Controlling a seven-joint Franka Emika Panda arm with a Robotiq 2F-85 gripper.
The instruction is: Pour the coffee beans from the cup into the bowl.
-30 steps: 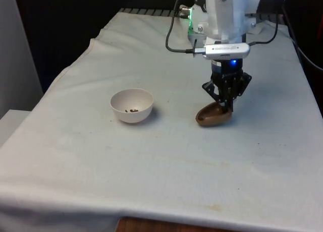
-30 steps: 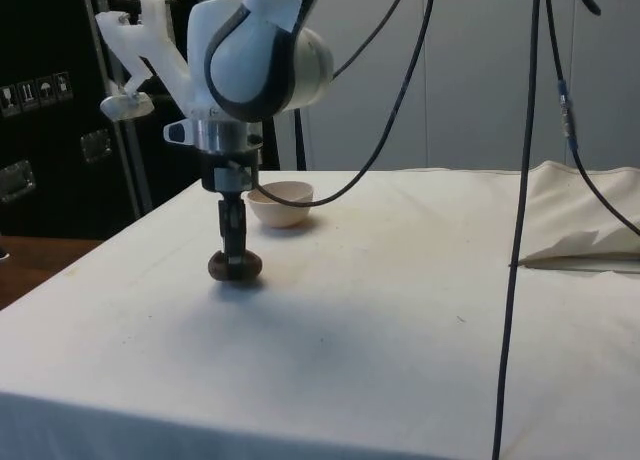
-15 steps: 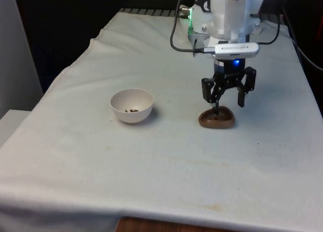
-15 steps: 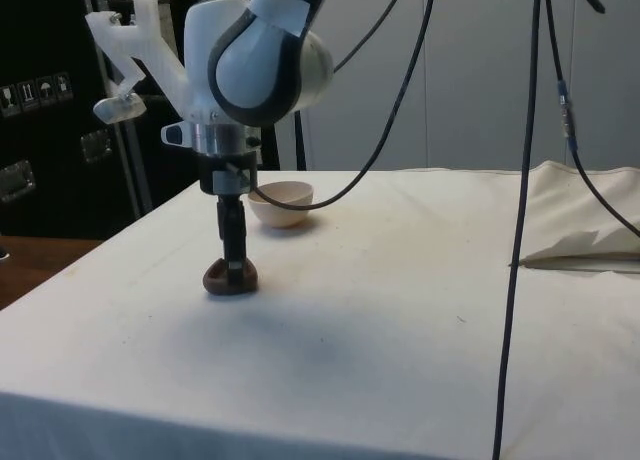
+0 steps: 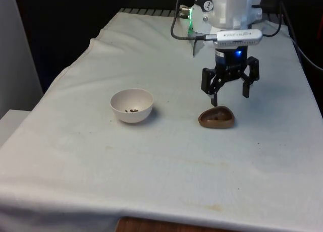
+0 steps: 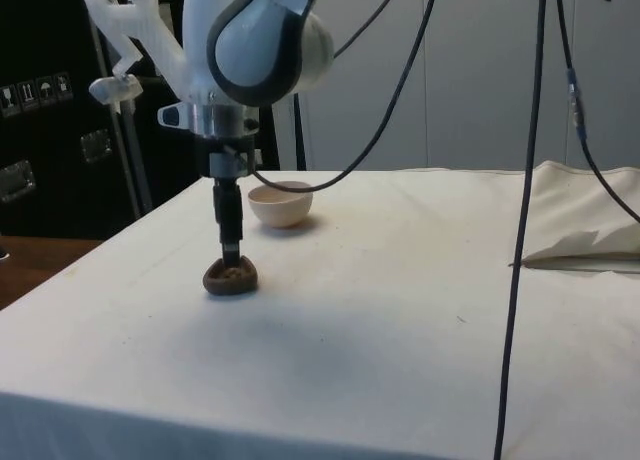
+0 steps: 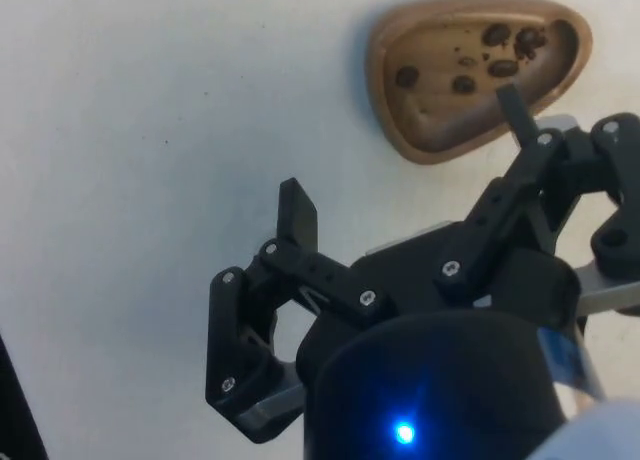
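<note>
While hovering: gripper (image 5: 230,96) above the brown cup (image 5: 216,117), jaws wide apart, gripping nothing.
Cup: upright on the cloth, a few beans inside.
Bowl (image 5: 131,105): white, well apart.

One white bowl (image 5: 131,105) is counted on the counter (image 5: 151,156), and one brown cup (image 5: 216,117) at about 3 o'clock from it. One claw (image 5: 230,92) is seen. About five coffee beans (image 7: 500,52) are counted inside the cup; a small cluster in the bowl cannot be counted exactly.
</note>
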